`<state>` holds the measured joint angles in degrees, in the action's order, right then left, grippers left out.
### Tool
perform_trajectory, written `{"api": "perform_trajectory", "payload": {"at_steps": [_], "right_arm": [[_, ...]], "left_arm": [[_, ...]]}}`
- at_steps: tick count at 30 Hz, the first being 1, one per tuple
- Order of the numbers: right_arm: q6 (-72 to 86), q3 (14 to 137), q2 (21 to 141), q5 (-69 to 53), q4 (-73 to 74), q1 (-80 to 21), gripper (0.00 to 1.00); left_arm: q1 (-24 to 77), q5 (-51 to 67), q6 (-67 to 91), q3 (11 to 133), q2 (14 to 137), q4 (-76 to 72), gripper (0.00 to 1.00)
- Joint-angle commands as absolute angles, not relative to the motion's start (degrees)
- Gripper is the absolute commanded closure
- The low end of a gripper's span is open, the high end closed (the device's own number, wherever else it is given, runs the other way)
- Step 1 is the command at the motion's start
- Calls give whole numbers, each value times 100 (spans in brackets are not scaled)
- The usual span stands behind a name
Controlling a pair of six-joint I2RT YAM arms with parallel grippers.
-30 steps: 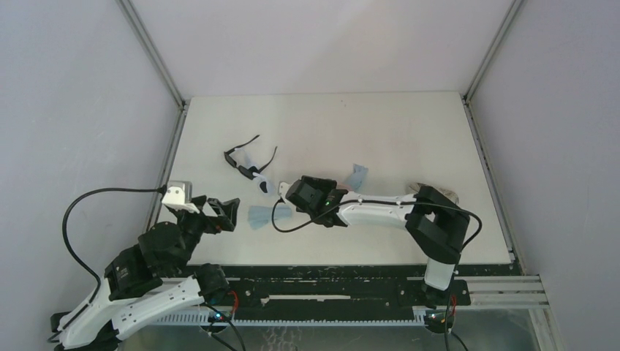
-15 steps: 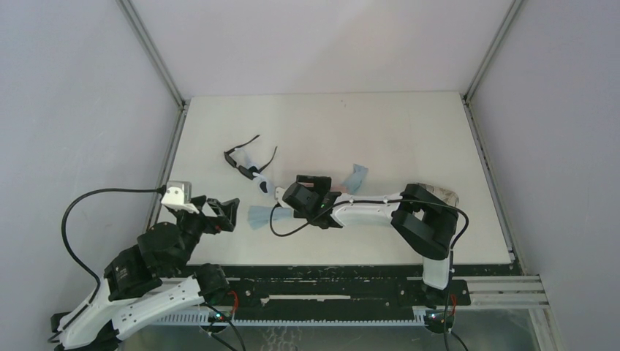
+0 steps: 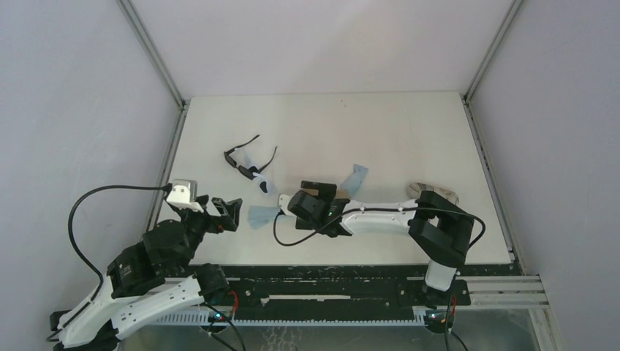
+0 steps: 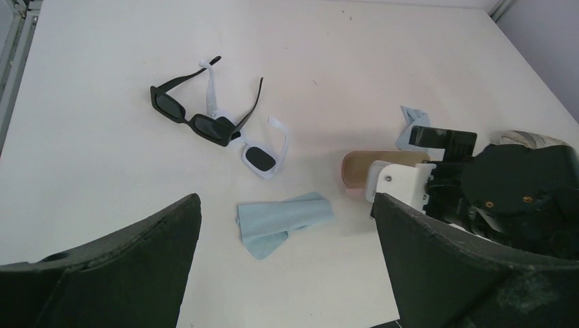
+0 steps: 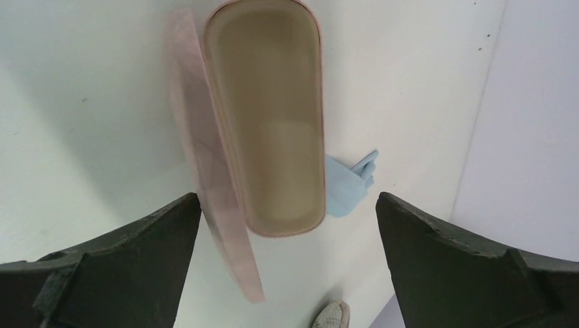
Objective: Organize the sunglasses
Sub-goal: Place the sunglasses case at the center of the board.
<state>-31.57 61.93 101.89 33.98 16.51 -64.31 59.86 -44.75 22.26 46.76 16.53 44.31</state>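
Observation:
The black-framed sunglasses (image 3: 243, 156) (image 4: 196, 115) lie unfolded at the left middle of the table. The white-framed sunglasses (image 3: 262, 183) (image 4: 262, 156) lie against their near side, the arms crossing. A pink oval case (image 5: 273, 116) (image 4: 367, 169) lies open with its tan inside up and its lid (image 5: 208, 171) folded to the side. My right gripper (image 5: 287, 263) (image 3: 319, 199) hovers open just above it, holding nothing. My left gripper (image 4: 287, 263) (image 3: 228, 213) is open near the front left, above a light-blue cloth (image 4: 283, 220) (image 3: 259, 216).
A second light-blue cloth (image 3: 356, 178) (image 5: 345, 184) lies beyond the case. A grey patterned pouch (image 3: 435, 191) (image 5: 332, 316) sits to the right, by the right arm's elbow. Grey walls close in the table's left, right and far sides.
My right gripper's jaws have stayed wide open above the pink case, and the wrist has drifted slightly toward the near edge. The left arm has barely shifted.

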Motion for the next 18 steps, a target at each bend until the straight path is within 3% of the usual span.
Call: {"api": "perform_trajectory", "payload": {"at_steps": [1,10,18], "right_arm": [[-2625,6055,9680,3280,1817,-6587,2],[-1326,5403,8355,2815,1844,-6752,2],[1495,4753,6859,2552,1471,-6153,9]], "left_arm": [[5963,-4378,2090,4640,1831,4313,0],[5967,-4091,2230,4571,1953,4073,0],[5967,-3554,2432,4261,2764,3145,0]]}}
